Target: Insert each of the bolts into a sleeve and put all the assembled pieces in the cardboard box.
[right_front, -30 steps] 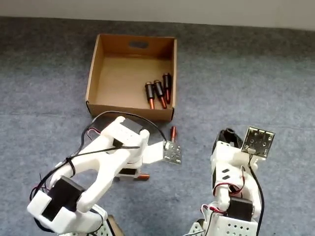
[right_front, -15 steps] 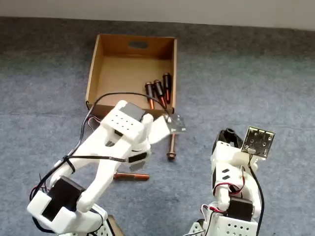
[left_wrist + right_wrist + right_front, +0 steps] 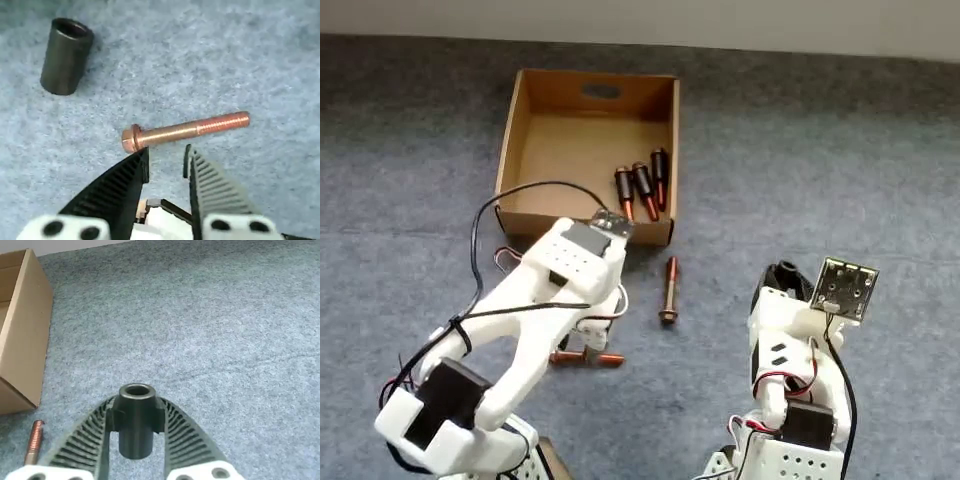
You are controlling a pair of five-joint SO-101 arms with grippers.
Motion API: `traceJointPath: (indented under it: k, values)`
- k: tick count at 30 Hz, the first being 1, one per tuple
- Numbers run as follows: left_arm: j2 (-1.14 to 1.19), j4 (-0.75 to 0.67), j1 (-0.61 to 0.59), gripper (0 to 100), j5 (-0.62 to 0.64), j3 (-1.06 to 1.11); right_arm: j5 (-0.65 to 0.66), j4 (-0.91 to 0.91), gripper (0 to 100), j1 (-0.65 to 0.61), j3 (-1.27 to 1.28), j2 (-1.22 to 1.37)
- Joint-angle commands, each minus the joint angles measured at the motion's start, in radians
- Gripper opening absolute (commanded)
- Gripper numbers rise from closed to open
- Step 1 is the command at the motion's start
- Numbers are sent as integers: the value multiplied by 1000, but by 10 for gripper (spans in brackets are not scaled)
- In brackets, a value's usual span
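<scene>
Caught the left gripper (image 3: 166,150) open and empty, tips just beside a copper bolt (image 3: 185,131) lying flat on the grey carpet (image 3: 260,60). Noted a loose sleeve (image 3: 66,56) on its side near that bolt, not touching it. Found the right gripper (image 3: 136,405) clamped on a held sleeve (image 3: 136,432), bore upward, parked at 4 o'clock in the high view, unmoved over the last second. Traced the left gripper turning in place over the last half second, above the copper bolt at 7 o'clock. Left a second bolt (image 3: 668,290) lying at 6 o'clock, just outside the near wall of the cardboard box. Counted three assembled pieces (image 3: 642,190) at the box's own 4 o'clock. Read the turn as a fresh approach: two bolts outstanding, grasp not yet made.
</scene>
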Motion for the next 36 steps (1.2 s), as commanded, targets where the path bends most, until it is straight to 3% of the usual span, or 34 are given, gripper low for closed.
traceJointPath:
  k: [1,17,21,32,36]
  values:
    - [-31,-68,-7,180,72,56,-8,5,6,5,-4,-10]
    - [-33,-331,-5,225,103,128,-8,5,6,5,-4,-10]
    - [-41,-279,-2,224,98,105,-8,5,6,5,-4,-10]
    - [-41,75,-1,224,95,-77,-8,5,6,5,-4,-12]
    - [-41,126,1,223,55,-105,-8,5,6,5,-4,-12]
